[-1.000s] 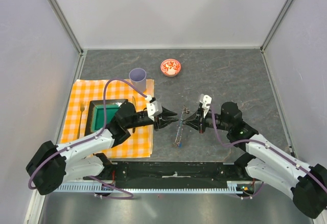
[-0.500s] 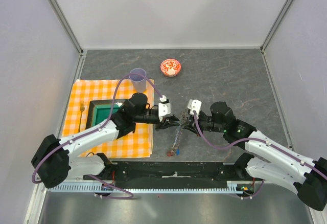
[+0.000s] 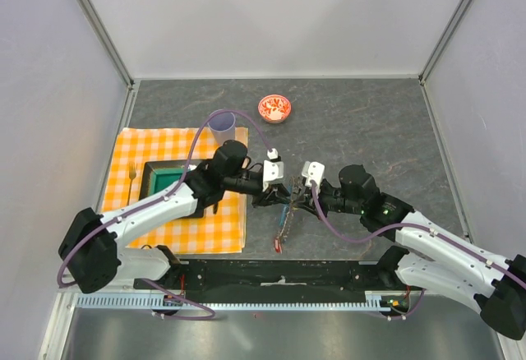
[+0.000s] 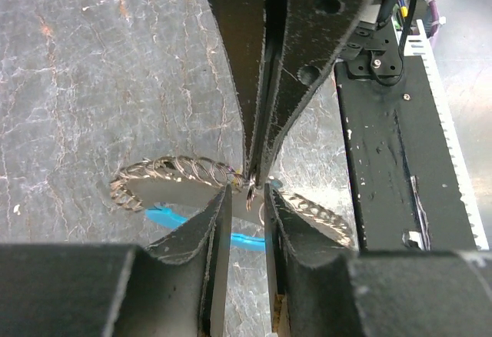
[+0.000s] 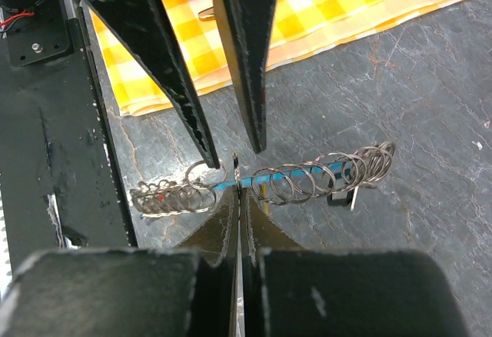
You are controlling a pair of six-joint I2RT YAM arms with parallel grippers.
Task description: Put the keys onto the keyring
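Keyring (image 3: 285, 216) hanging between the two tools, just off the edge of the orange checked cloth (image 3: 148, 142) on the right arm's side, above the grey table (image 3: 370, 122). Over the last second both tools are sinking slightly. The tools, which were pointing at each other level, are now reaching down to the same meeting spot beside the cloth. The left forearm is lifting across the cloth's corner.

The loose end of the keyring is dropping lower as this happens. It is now trailing toward the cloth's side and the near edge, with a red tag (image 3: 278, 247) at its tip.

The right tool (image 5: 237, 195) is staying closed, pinching a thin upright metal piece judged to be the keyring's wire. A run of small metal rings (image 5: 323, 171) is lying along the light-blue plastic piece (image 5: 265, 175) on either side of that pinch. The left tool (image 4: 246, 198) is standing partly open, its fingers straddling the pinched wire without clearly clamping it; whether a pad is touching the wire cannot be told.

Of the keys (image 5: 340, 197), a black-tagged one is hanging under the rings, and no loose key is showing in either tool.

Judgement: the re-posing is presenting the wire to the left tool for a fresh hold, so threading is being prepared rather than completed. How many keys are already on cannot be told.
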